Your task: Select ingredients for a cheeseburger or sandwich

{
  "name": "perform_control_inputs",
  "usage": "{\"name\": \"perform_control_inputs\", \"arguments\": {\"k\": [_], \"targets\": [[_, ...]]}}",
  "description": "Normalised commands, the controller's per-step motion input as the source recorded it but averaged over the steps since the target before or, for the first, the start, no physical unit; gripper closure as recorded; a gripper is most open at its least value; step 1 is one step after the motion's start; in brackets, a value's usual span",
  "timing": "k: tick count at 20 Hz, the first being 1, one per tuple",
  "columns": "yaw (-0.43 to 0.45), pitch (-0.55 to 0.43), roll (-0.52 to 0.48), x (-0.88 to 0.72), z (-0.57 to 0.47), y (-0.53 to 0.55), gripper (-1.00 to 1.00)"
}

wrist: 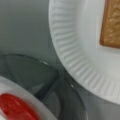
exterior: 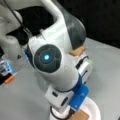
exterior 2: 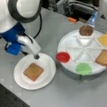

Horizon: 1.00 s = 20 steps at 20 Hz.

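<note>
We saw the gripper (exterior 2: 36, 55) low over the paper plate (exterior 2: 48, 69), beside the toast (exterior 2: 33, 71) (jaws' state unclear); a careless swing could shove either.

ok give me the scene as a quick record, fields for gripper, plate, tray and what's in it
gripper: gripper over the far rim of the white plate, holding nothing visible
plate: one toast square lying flat on it
tray: round white divided tray on a front view's right
tray contents: brown patty, yellow cheese square, second toast square, red disc, green disc
stack: only the first toast placed
</note>
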Motion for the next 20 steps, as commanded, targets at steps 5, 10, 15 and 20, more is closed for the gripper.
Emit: {"name": "perform_control_inputs", "arguments": {"k": [5, 10, 15, 20], "targets": [[-0.219, -0.149, -0.478, -0.86, 0.18, 0.69, -1.00], [-0.100, -0.193, -0.492, -0.88, 0.03, 0.40, -1.00], [-0.026, -0.123, -0.344, -0.51, -0.19, 0.17, -1.00], [0.042, -0.121, -0.175, -0.24, -0.24, 0.17, -1.00]]}}
